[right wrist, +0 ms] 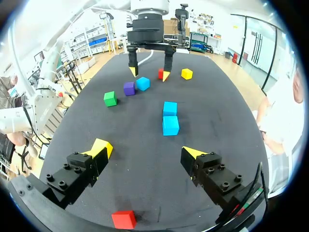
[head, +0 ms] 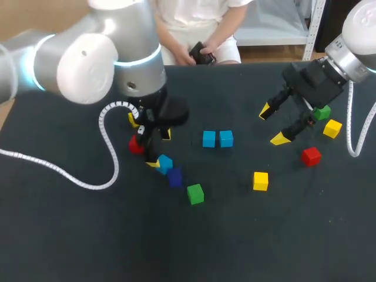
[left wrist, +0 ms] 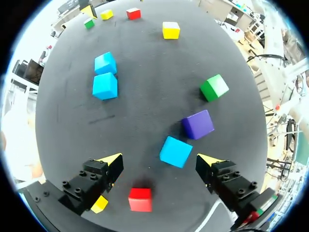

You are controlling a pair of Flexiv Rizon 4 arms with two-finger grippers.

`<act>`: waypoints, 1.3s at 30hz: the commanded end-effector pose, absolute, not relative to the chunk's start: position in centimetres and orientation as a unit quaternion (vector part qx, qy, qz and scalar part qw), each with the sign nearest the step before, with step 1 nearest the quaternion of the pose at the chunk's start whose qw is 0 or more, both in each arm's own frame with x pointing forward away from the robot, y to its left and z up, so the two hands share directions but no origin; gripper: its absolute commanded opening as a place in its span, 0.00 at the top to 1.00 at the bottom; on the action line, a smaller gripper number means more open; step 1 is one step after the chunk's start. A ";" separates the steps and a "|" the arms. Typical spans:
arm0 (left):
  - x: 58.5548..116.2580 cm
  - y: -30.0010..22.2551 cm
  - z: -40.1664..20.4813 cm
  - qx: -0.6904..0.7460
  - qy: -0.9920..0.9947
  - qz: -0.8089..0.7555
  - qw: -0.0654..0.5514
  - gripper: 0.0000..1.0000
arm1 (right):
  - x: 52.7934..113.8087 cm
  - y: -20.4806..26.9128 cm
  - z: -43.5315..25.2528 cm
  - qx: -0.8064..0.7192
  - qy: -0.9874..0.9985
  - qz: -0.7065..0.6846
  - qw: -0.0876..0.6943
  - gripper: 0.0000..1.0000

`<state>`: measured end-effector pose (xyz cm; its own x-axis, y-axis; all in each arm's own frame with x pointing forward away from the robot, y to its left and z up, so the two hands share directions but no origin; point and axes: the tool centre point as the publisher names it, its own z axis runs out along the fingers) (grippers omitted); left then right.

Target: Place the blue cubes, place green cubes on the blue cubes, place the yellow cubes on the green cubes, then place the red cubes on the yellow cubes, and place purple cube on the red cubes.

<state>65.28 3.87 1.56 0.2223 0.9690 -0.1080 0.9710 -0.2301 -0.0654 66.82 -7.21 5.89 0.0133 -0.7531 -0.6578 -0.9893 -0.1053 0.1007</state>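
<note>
Left arm (head: 88,59): silver, rounded housings, a pale blue lit ring at the joint. It enters from the left and hangs over the left-centre of the bench. A white ribbed cable (head: 108,161) loops from it across the surface.

Bench (head: 264,241): flat, dark, matte covering.

Right arm (head: 358,35): silver with a black wrist block, over the far right of the bench.

Left jaws: spread wide, gripping nothing, yellow tips angled down at the bench.

Right jaws: spread wide, gripping nothing, held above the bench.

Blue pair (head: 217,138): two light blue cubes, plain smooth faces, just beside each other near mid-bench, edges squared to one another.

Loose blue cube (left wrist: 175,151): on the bench ahead of the left jaws, between the two tips but touching neither, turned cornerwise to the pair.

Purple cube (left wrist: 197,124): just beyond the loose blue cube, also turned askew.

Near green cube (head: 195,193): just beside the purple cube, apart from it.

Middle yellow cube (head: 260,181): alone, right of centre.

Right red cube (head: 311,155): beside the right jaws.

Right yellow cube (head: 332,128) and far green cube (head: 321,113): near each other at the right, the green one partly behind the right jaws.

Left red cube (left wrist: 140,199): under the left jaws, behind the tips.

Left yellow cube (left wrist: 99,204): beside it, partly hidden by one finger.
</note>
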 end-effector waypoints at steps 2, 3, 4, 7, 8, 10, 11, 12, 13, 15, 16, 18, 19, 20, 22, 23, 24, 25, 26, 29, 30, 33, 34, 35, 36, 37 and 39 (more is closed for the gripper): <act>65.7 3.7 1.0 0.783 0.618 -0.071 -0.015 0.00 | 66.8 -7.2 5.9 -0.683 0.638 0.294 0.202 0.00; 65.6 3.8 1.0 0.783 0.618 -0.072 -0.014 0.00 | 66.8 -7.2 5.9 -0.683 0.638 0.294 0.202 0.00; 65.5 4.0 0.9 0.782 0.618 -0.073 -0.014 0.00 | 66.8 -7.2 5.9 -0.683 0.638 0.294 0.202 0.00; 65.0 4.3 0.8 0.780 0.621 -0.074 -0.011 0.00 | 66.8 -7.2 5.9 -0.683 0.638 0.294 0.202 0.00; 64.9 4.4 0.8 0.781 0.621 -0.073 -0.008 0.00 | 66.8 -7.2 5.9 -0.683 0.638 0.294 0.202 0.00; 64.7 4.5 0.8 0.782 0.619 -0.071 -0.004 0.00 | 66.8 -7.2 5.9 -0.683 0.638 0.294 0.202 0.00; 64.6 4.6 0.7 0.783 0.618 -0.069 -0.001 0.00 | 66.8 -7.2 5.9 -0.683 0.638 0.294 0.202 0.00; 64.6 4.6 0.7 0.785 0.615 -0.069 0.003 0.00 | 66.8 -7.2 5.9 -0.683 0.638 0.294 0.202 0.00; 64.5 4.7 0.6 0.786 0.615 -0.068 0.003 0.00 | 66.8 -7.2 5.9 -0.683 0.638 0.294 0.202 0.00; 64.4 4.7 0.5 0.790 0.609 -0.067 0.009 0.00 | 66.8 -7.2 5.9 -0.683 0.638 0.294 0.202 0.00; 64.4 4.6 0.4 0.791 0.608 -0.067 0.008 0.00 | 66.8 -7.2 5.9 -0.683 0.638 0.294 0.202 0.00; 64.3 4.6 0.1 0.792 0.607 -0.069 0.007 0.00 | 66.8 -7.2 5.9 -0.683 0.638 0.294 0.202 0.00; 64.2 4.5 0.1 0.792 0.606 -0.070 0.007 0.00 | 66.8 -7.2 5.9 -0.683 0.638 0.294 0.202 0.00; 64.1 4.4 0.0 0.794 0.604 -0.071 0.006 0.00 | 66.8 -7.2 5.9 -0.683 0.638 0.294 0.202 0.00; 64.0 4.4 -0.1 0.796 0.602 -0.070 0.006 0.00 | 66.8 -7.2 5.9 -0.683 0.638 0.294 0.202 0.00; 63.9 4.4 -0.1 0.796 0.601 -0.070 0.006 0.00 | 66.8 -7.2 5.9 -0.683 0.638 0.294 0.202 0.00; 63.8 4.5 -0.1 0.797 0.600 -0.069 0.008 0.00 | 66.8 -7.2 5.9 -0.683 0.638 0.294 0.202 0.00; 63.8 4.5 -0.1 0.798 0.599 -0.068 0.008 0.00 | 66.8 -7.2 5.9 -0.683 0.638 0.294 0.202 0.00; 63.7 4.6 -0.1 0.798 0.599 -0.068 0.008 0.00 | 66.8 -7.2 5.9 -0.683 0.638 0.294 0.202 0.00; 63.8 4.6 -0.2 0.799 0.598 -0.065 0.009 0.00 | 66.8 -7.2 5.9 -0.683 0.638 0.294 0.202 0.00; 63.9 4.6 -0.2 0.799 0.597 -0.065 0.009 0.00 | 66.8 -7.2 5.9 -0.683 0.638 0.294 0.202 0.00; 64.2 4.5 -0.3 0.802 0.593 -0.063 0.008 0.00 | 66.8 -7.2 5.9 -0.683 0.638 0.294 0.202 0.00; 64.4 4.4 -0.3 0.804 0.591 -0.063 0.007 0.00 | 66.8 -7.2 5.9 -0.683 0.638 0.294 0.202 0.00; 64.5 4.4 -0.3 0.805 0.589 -0.062 0.007 0.00 | 66.8 -7.2 5.9 -0.683 0.638 0.294 0.202 0.00; 64.6 4.3 -0.3 0.806 0.588 -0.062 0.008 0.00 | 66.8 -7.2 5.9 -0.683 0.638 0.294 0.202 0.00; 64.6 4.3 -0.3 0.808 0.587 -0.061 0.007 0.00 | 66.8 -7.2 5.9 -0.683 0.638 0.294 0.202 0.00; 64.8 4.1 -0.4 0.811 0.582 -0.060 0.007 0.00 | 66.8 -7.2 5.9 -0.683 0.638 0.294 0.202 0.00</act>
